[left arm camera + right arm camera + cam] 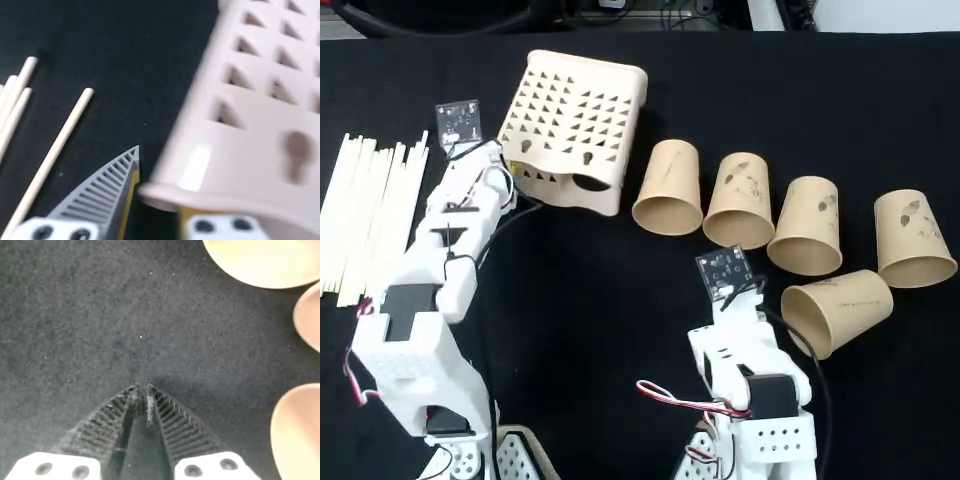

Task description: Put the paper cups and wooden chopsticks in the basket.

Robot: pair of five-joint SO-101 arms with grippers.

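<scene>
ribbed right gripper (141, 389) closed, perforated basket (575, 120), perhaps plastic

High camera looks down over the table (590, 300); wrist cameras hover close, the left sharing the basket (578, 125).

A surface (610, 300) draped in matte black cloth stretches from side to side under even light, with only soft shadows. Along its far edge lie tangled black cables (440, 15). At the far right stands a white panel (880, 12).
</scene>
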